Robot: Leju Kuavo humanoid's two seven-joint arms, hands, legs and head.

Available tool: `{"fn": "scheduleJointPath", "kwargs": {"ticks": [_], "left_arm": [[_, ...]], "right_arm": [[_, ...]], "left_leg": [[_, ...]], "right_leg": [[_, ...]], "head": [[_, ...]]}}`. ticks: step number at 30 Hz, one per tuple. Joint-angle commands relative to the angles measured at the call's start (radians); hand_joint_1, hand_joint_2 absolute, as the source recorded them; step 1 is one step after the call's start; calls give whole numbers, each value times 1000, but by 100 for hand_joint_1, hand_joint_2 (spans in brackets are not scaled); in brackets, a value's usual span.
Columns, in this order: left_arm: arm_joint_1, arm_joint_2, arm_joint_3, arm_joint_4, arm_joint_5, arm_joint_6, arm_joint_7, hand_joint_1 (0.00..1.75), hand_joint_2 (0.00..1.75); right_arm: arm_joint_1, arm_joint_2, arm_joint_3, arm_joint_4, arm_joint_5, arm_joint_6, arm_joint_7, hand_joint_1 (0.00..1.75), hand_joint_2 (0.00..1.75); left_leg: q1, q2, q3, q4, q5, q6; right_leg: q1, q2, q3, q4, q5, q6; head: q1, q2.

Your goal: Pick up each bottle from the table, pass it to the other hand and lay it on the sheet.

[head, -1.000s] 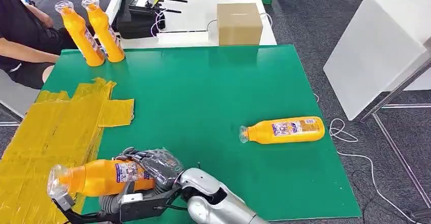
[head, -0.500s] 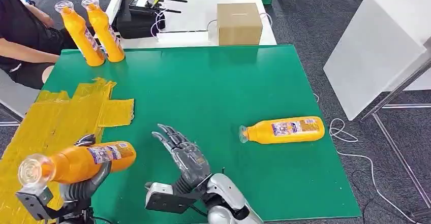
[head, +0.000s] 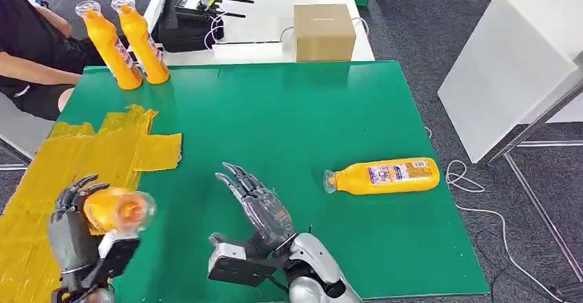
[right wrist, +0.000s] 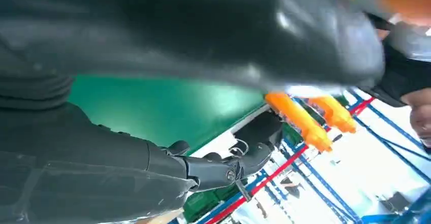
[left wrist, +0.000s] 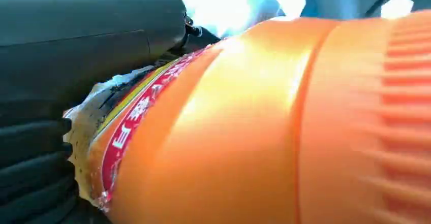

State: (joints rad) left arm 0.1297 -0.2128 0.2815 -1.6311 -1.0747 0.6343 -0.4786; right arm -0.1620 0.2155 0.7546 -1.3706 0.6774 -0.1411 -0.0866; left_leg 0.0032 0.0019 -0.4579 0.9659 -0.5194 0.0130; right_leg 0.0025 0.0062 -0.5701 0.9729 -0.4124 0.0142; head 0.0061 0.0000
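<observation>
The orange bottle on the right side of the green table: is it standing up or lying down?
Lying down. The bottle rests on its side on the green table, its neck pointing toward the robot's open right hand.

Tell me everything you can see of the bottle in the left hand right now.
The held bottle is glossy orange plastic with a clear cap end turned toward the head camera, so it looks foreshortened. The left wrist view shows a ribbed section and a red-edged label with a torn-looking clear edge. The left hand grips it above the yellow sheet at the table's left side; whether it touches the sheet is unclear.
</observation>
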Motion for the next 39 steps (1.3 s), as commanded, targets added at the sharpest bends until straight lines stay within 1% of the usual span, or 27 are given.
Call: {"fn": "scheduleJointPath", "kwargs": {"ticks": [1,3,5,8,9,10,11,12,15,16,17,18,19,21,23,25,28,30,39], "left_arm": [[-123,151,24,354,-348,64,109,175,175],[-131,151,28,406,-382,64,125,175,175],[-160,196,8,498,-426,64,173,175,175],[-160,196,8,498,-426,64,173,175,175],[-183,215,-1,576,-422,64,193,175,175],[-196,222,-10,621,-399,64,195,175,175],[-209,227,-20,663,-392,64,199,175,175],[-220,225,-15,686,-388,64,193,127,175],[-228,227,-22,708,-389,64,191,127,175],[-228,227,-22,708,-389,64,191,0,175],[-226,222,-14,697,-383,64,194,0,0],[-228,222,-13,672,-461,64,285,0,0],[-231,222,-17,674,-465,64,294,0,0],[-207,210,-13,561,-417,64,242,0,0],[-202,196,0,527,-388,64,202,0,0],[-195,185,18,486,-400,64,193,0,0],[-195,185,18,486,-400,64,193,0,0],[-195,185,18,486,-400,64,193,0,0],[-195,185,18,486,-400,64,193,0,0]], "right_arm": [[-102,-74,37,61,-59,6,-17,0,0],[-112,-83,50,64,-89,-5,-25,0,0],[-116,-98,60,54,-94,0,-23,0,0],[-116,-98,60,54,-94,0,-23,0,0],[-119,-103,62,52,-102,4,-23,0,0],[-119,-103,61,51,-111,11,-29,0,0],[-119,-104,61,51,-114,11,-27,0,0],[-118,-105,62,51,-112,6,-31,0,0],[-121,-107,64,56,-112,7,-28,0,0],[-121,-107,64,56,-112,7,-28,0,0],[-121,-108,63,57,-112,7,-27,0,0],[-120,-106,62,58,-110,4,-23,0,0],[-120,-106,62,59,-110,3,-23,0,0],[-121,-109,63,62,-110,-1,-20,0,0],[-118,-115,60,61,-107,-10,-20,0,0],[-116,-121,58,58,-102,-17,-20,0,0],[-116,-121,58,58,-102,-17,-20,0,0],[-116,-121,58,58,-102,-17,-20,0,0],[-116,-121,58,58,-102,-17,-20,0,0]], "left_leg": [[0,-1,4,-3,2,-1],[1,0,4,-3,1,-1],[0,-1,4,-3,1,-1],[1,-1,5,-3,1,-1],[1,-1,4,-2,1,-1],[2,-1,5,-3,1,-2],[1,-1,4,-3,2,-1],[0,-2,4,-3,2,-1],[1,-1,3,-2,2,-1],[1,-2,4,-2,2,-1],[1,-2,3,-1,2,-1],[1,-1,3,-1,1,-1],[1,-1,3,-2,2,-1],[2,-1,3,-2,1,-2],[1,0,1,0,1,-1],[2,-1,1,0,1,-1],[2,-2,2,0,1,-1],[1,0,2,-1,1,-1],[2,0,3,-1,1,-1]], "right_leg": [[0,-1,4,-3,1,0],[1,0,4,-3,1,1],[0,-1,3,-1,0,0],[1,-2,4,-2,0,1],[1,-1,3,-1,0,1],[2,-1,5,-3,1,1],[1,-1,4,-2,0,1],[0,-2,3,-2,0,1],[0,-1,3,-1,0,0],[0,-2,3,-2,1,1],[1,-2,3,-1,0,1],[0,-1,2,-1,0,1],[0,-1,3,-1,1,1],[1,-2,4,-2,1,1],[1,-1,2,-1,1,1],[1,-1,2,-1,1,1],[2,-2,3,-1,0,1],[1,0,2,-1,0,1],[1,0,3,-1,1,1]], "head": [[0,0],[-1,0],[0,0],[0,0],[0,0],[0,0],[0,0],[0,0],[0,0],[0,0],[0,0],[0,0],[0,0],[0,0],[0,0],[-1,0],[0,0],[0,0],[0,0]]}}
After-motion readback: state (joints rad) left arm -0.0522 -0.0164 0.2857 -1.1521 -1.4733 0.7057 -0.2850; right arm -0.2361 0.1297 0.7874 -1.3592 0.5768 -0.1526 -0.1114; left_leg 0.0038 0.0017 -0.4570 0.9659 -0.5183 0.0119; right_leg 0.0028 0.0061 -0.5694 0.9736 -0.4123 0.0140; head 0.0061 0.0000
